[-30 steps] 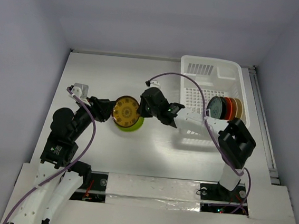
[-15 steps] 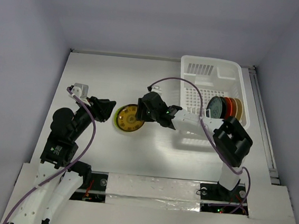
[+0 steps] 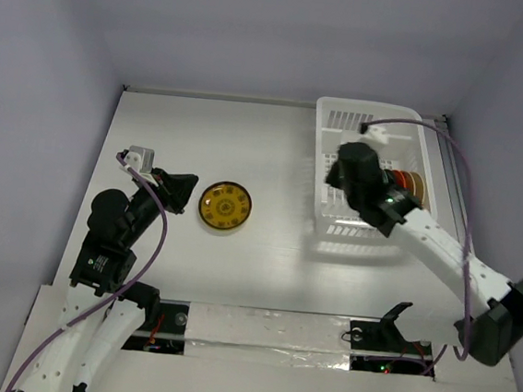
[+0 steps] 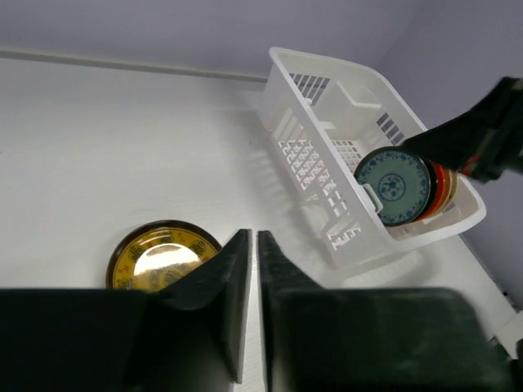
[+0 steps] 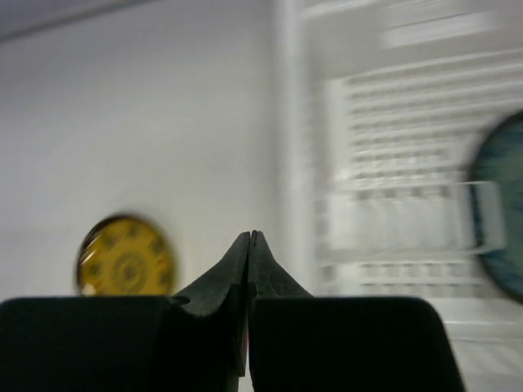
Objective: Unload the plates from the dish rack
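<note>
Your right arm (image 3: 424, 235) has swung away from the middle of the table (image 3: 276, 137) since a second ago. It is now hanging over the left part of the dish rack (image 3: 381, 110), leaving the yellow plate (image 3: 224, 206) lying flat on the table, well apart from the rack. The rack is sitting at the far right of the table, and the remaining plates are standing on edge in its right end. A teal patterned plate (image 4: 392, 185) is facing out in front, with an orange-red plate (image 4: 441, 184) behind it and probably a cream one behind that, though only slivers are showing. Your right gripper (image 5: 249, 235) is carrying nothing, its fingertips pressing together, and its wrist view is coming through blurred. Your left gripper (image 4: 252, 237) is hovering near the yellow plate, on its left side, with its fingers drawn in to a narrow slit and gripping nothing.
</note>
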Motion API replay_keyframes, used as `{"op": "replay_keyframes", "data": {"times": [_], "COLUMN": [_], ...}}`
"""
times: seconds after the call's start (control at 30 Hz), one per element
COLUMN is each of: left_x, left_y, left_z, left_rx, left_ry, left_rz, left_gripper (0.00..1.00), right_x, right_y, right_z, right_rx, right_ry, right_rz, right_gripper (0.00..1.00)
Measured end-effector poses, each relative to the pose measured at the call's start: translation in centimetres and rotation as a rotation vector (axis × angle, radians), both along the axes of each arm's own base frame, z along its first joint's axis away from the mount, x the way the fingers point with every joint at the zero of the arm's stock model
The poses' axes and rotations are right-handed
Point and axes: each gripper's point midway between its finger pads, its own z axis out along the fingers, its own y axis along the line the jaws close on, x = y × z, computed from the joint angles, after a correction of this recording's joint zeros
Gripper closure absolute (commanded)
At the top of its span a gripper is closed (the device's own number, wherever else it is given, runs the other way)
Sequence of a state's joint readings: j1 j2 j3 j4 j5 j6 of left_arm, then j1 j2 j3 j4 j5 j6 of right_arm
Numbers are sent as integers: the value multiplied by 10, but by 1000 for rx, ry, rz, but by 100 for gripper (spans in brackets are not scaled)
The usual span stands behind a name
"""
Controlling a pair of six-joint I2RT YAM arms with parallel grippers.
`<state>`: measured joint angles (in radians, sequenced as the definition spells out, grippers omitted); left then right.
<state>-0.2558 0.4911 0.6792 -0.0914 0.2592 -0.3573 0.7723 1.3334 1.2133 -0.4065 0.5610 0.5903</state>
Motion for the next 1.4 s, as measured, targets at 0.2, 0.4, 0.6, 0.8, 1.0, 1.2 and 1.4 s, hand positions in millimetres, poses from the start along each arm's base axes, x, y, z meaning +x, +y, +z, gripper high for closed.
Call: {"op": "replay_keyframes", "data": {"times": [0.2, 0.4, 0.6, 0.8, 1.0, 1.2, 1.4], "left_x": [-1, -1, -2, -4, -5, -6, -8], "left_y": [0, 0, -1, -3, -5, -5, -5], "left_z": [0, 0, 0, 2, 2, 3, 5], "left_rx": [1, 1, 1, -1, -1, -2, -5], "left_ry": [-2, 0, 0, -7, -9, -12, -21], "left_rz": [0, 2, -1, -11, -18, -21, -21], "left_gripper": [100, 76, 69, 69, 69, 69, 68], "right_x": [2, -1, 1, 7, 9, 8, 4], "right_y": [-166, -201, -206, -207, -211, -210, -205], "right_z": [-10, -45, -75, -96, -95, -88, -83], "right_rx": [-121, -272, -348, -397, -478, -528, -592], "right_ry": [20, 157, 261, 330, 391, 438, 453], "right_rz": [-370, -417, -407, -392, -376, -351, -336], "right_gripper": [77, 65, 68, 83, 93, 100, 100]}}
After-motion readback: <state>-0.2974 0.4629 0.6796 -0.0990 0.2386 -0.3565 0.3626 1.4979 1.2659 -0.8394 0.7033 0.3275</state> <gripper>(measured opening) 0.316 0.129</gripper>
